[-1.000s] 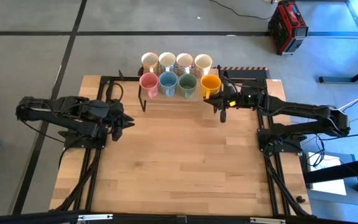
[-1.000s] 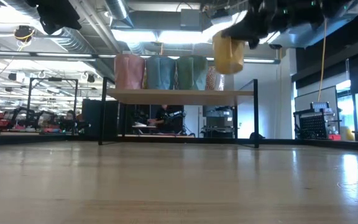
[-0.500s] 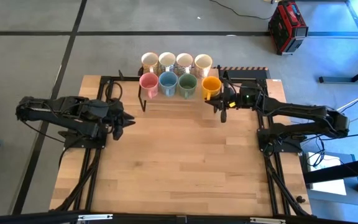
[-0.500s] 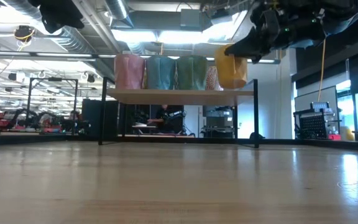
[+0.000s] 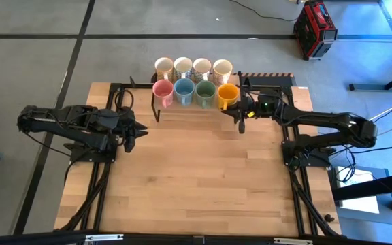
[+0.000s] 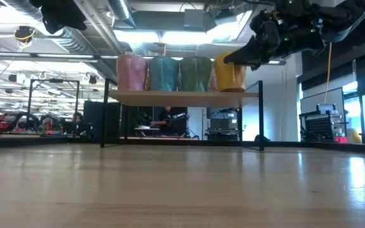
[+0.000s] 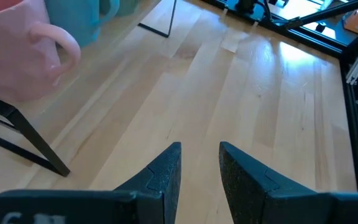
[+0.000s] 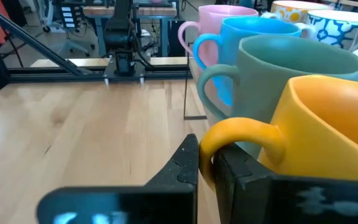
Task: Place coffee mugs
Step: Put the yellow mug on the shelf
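A black rack [image 5: 156, 109] stands at the table's far edge. It holds several cream mugs [image 5: 182, 66] in the back row and the pink [image 5: 162, 89], blue [image 5: 184, 89] and green [image 5: 205, 90] mugs in front. The orange mug [image 5: 229, 96] stands upright at the front row's right end, beside the green mug [image 8: 278, 68], with its base level with the shelf [image 6: 182, 95]. My right gripper [image 8: 207, 165] is shut on it. My left gripper [image 5: 138, 133] hangs over the table's left part, open and holding nothing [image 7: 201, 171]. My right gripper pinches the orange mug's handle loop [image 8: 238, 132] between its two fingers [image 8: 185, 163]. The fingers come about level from the table's right side and lie across the loop. The mug stays upright. Whether its base [image 6: 231, 88] touches the shelf I cannot tell.
Black frame rails [image 5: 94, 190] run along the table's left and right sides. The bare wood of the table [image 5: 196, 177] spreads out in front of the rack. A red case [image 5: 315, 30] stands on the floor beyond the table.
My right gripper has moved down and a little toward the table's left, carrying the orange mug. The mug has come down from above the shelf to shelf level, close beside the green mug. It has stayed upright.
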